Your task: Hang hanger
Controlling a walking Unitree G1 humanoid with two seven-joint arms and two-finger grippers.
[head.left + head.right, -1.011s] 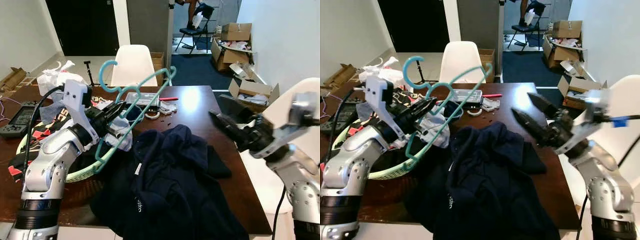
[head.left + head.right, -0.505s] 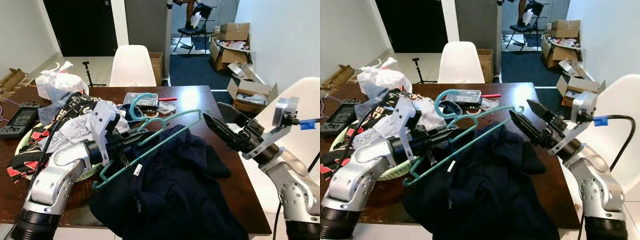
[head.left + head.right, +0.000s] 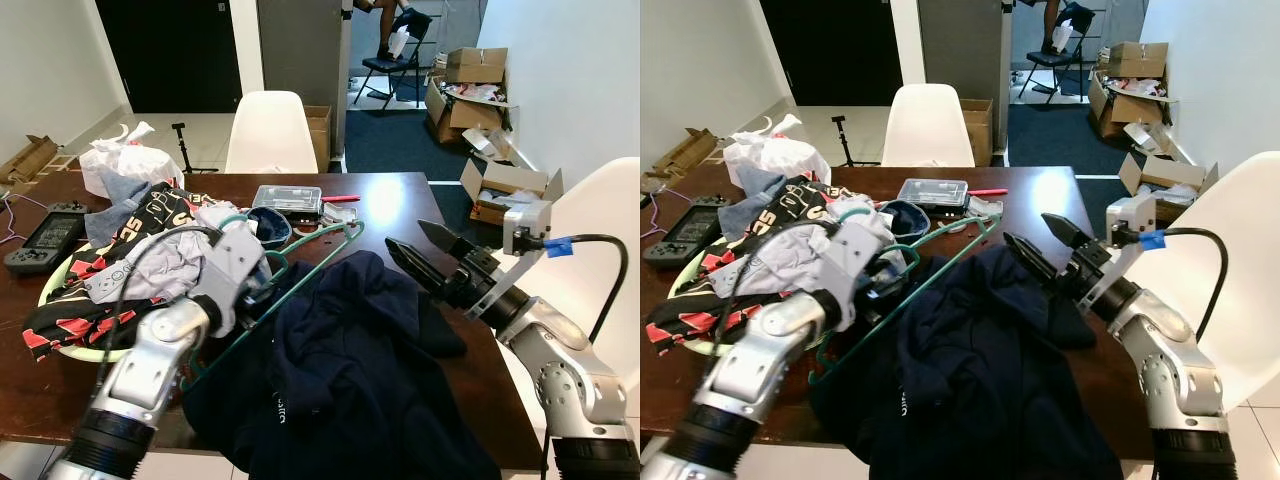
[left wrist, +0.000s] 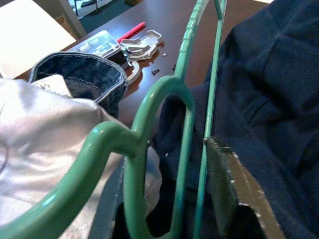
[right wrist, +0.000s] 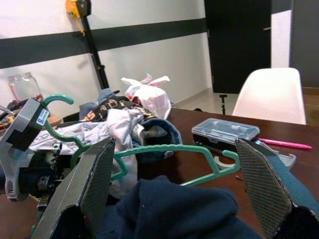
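Note:
A green plastic hanger [image 3: 320, 252] lies slanted across the dark wooden table [image 3: 400, 195], its far end over the upper edge of a crumpled navy garment [image 3: 340, 380]. My left gripper [image 3: 262, 283] is shut on the hanger near its hook; in the left wrist view the green neck [image 4: 184, 124] runs between the two fingers, beside the navy cloth [image 4: 269, 99]. My right gripper [image 3: 405, 235] hovers open just above the garment's right side, pointing at the hanger's far end. Its wrist view shows the hanger bar [image 5: 174, 148] between the wide-spread fingers.
A pale green laundry basket [image 3: 50, 350] heaped with clothes sits at the table's left. Behind it are a white bag [image 3: 125, 160], a game controller [image 3: 45, 235], a clear plastic box [image 3: 287, 197] and a red pen [image 3: 340, 198]. White chairs stand at the far side [image 3: 265, 130] and right [image 3: 600, 230].
My left arm has brought the hanger down from a raised position to lie low on the navy garment. My right gripper has moved in closer to the hanger's end, still open.

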